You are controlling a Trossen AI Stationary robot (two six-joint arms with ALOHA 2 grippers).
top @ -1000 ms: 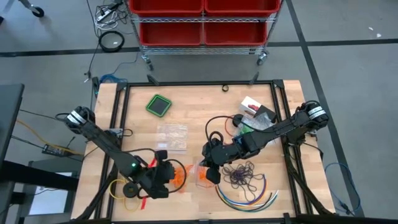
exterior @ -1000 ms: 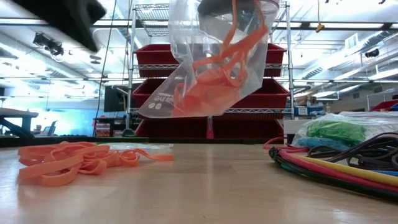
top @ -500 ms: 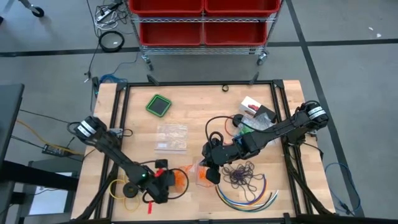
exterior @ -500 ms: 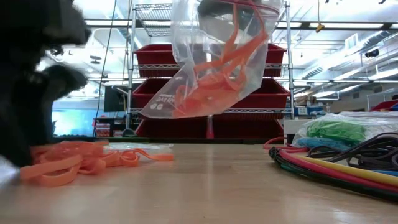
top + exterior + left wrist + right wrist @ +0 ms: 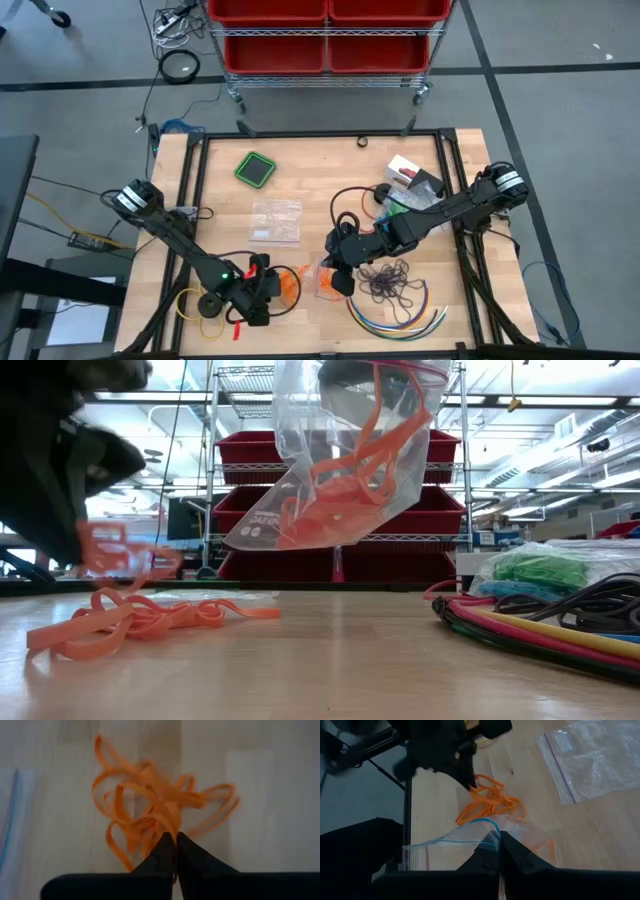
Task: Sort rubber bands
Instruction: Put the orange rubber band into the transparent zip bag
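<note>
Orange rubber bands (image 5: 287,284) are the ones I'm busy with, a loose heap sitting on the wooden tabletop (image 5: 320,190) down around 6 o'clock. My left gripper (image 5: 175,840) has its jaws clenched on a few loops out of that heap; in the low view those strands (image 5: 125,550) hang lifted above the rest of the pile (image 5: 140,625), which lies flat on the wood.

My right gripper (image 5: 498,852) is just to the 3 o'clock side of the heap, jaws pinched tight on the top edge of a clear zip bag (image 5: 340,460). That bag hangs in the air off the tabletop with a bunch of orange bands already inside.

Dark purple bands (image 5: 393,280) lie in a tangle right beside the held bag, further toward 3 o'clock. A fan of long multicoloured cables (image 5: 400,312) curves around them at about 5 o'clock. Green bands in a bag (image 5: 545,570) sit off to the right in the low view, behind the cables.

Near the middle of the tabletop there's an empty-looking flat clear bag (image 5: 276,220), and up at 11 o'clock a small green-rimmed square thing (image 5: 256,168). Red bins (image 5: 328,30) on a rack stand past the far edge.
</note>
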